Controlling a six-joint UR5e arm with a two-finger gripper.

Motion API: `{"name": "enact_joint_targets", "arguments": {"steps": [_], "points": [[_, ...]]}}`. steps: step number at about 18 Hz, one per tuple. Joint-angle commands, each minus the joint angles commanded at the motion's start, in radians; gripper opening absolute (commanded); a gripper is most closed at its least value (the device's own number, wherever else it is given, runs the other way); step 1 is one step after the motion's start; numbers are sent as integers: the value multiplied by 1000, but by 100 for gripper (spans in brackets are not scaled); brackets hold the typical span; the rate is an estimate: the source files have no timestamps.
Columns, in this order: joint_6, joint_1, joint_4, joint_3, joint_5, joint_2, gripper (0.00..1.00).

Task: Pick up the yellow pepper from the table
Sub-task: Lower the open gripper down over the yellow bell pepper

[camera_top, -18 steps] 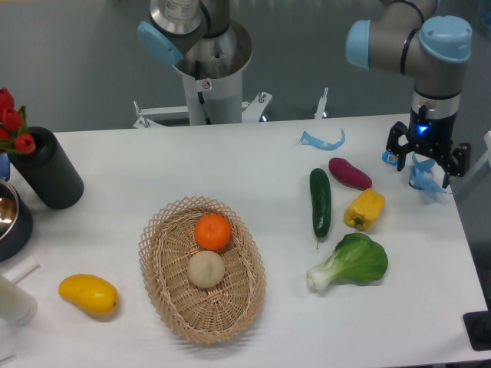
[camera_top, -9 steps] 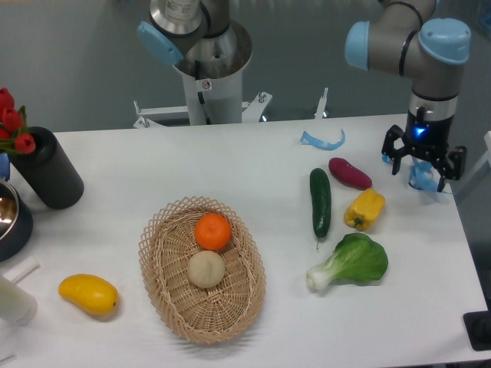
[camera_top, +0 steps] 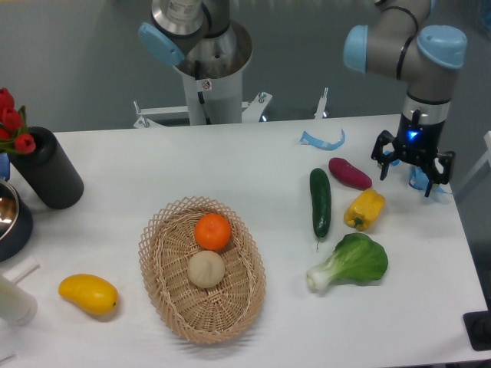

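The yellow pepper (camera_top: 365, 209) lies on the white table (camera_top: 253, 161) at the right, between a purple sweet potato (camera_top: 350, 173) and a green leafy vegetable (camera_top: 354, 261). My gripper (camera_top: 405, 176) hangs above the table up and to the right of the pepper, apart from it. Its fingers are spread open and hold nothing.
A dark green cucumber (camera_top: 321, 202) lies left of the pepper. A wicker basket (camera_top: 173, 287) holds an orange and a pale round item. A mango (camera_top: 88, 294) lies front left. A black vase (camera_top: 47, 169) with red flowers stands far left. Blue clips (camera_top: 322, 141) lie near the back.
My gripper has drifted left and slightly down, closer to the sweet potato and the pepper. The objects on the table have not moved.
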Motion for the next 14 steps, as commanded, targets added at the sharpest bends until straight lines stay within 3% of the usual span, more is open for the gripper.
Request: {"name": "enact_joint_targets", "arguments": {"steps": [6,14], "points": [[-5,-29,3,-23,6,-43,100],[-9,-38,3,-41,5,-57,100]]}}
